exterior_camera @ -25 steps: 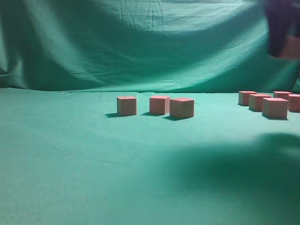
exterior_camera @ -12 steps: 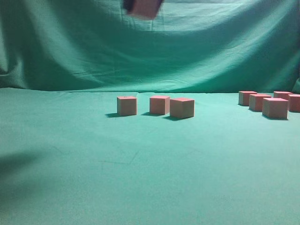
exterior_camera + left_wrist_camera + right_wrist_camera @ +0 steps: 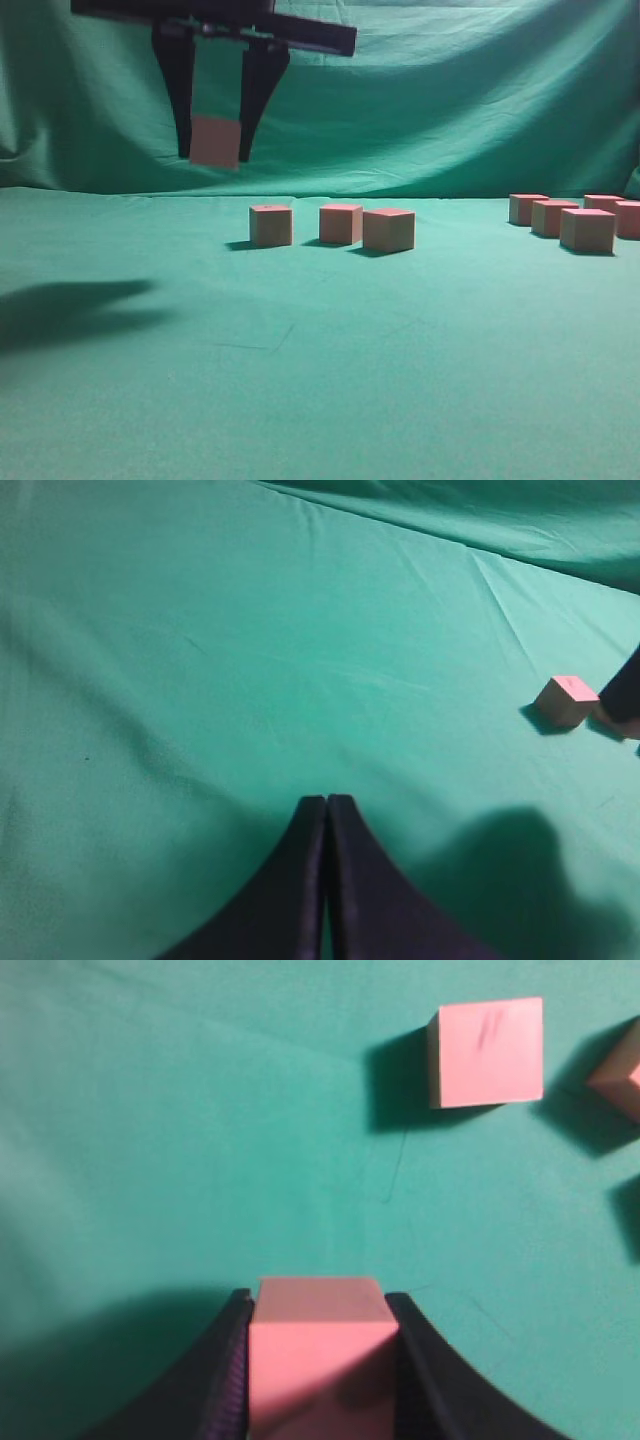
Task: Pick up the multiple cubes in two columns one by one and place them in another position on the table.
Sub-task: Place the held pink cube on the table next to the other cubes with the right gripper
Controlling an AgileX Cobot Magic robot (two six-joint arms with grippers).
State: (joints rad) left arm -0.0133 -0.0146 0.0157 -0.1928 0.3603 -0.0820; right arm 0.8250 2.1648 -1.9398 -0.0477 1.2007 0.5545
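My right gripper [image 3: 214,155] has reached across to the upper left of the exterior view. It is shut on a pinkish-red cube [image 3: 214,141] held well above the green table [image 3: 330,350]. The right wrist view shows this cube [image 3: 320,1345] between the jaws [image 3: 318,1305], with a resting cube [image 3: 487,1052] beyond it. Three cubes stand in a row mid-table [image 3: 271,225], [image 3: 340,223], [image 3: 388,230]. Several more cubes cluster at the far right [image 3: 586,229]. My left gripper [image 3: 327,802] is shut and empty above bare cloth, and does not show in the exterior view.
A draped green backdrop [image 3: 400,110] rises behind the table. The left wrist view shows one cube [image 3: 566,699] at its right, next to a dark shape [image 3: 625,690] at the frame's edge. The gripper's shadow [image 3: 70,305] lies on the cloth at the left.
My right gripper has carried the cube from the top right across to the upper left and come lower. The cubes on the table have not moved.
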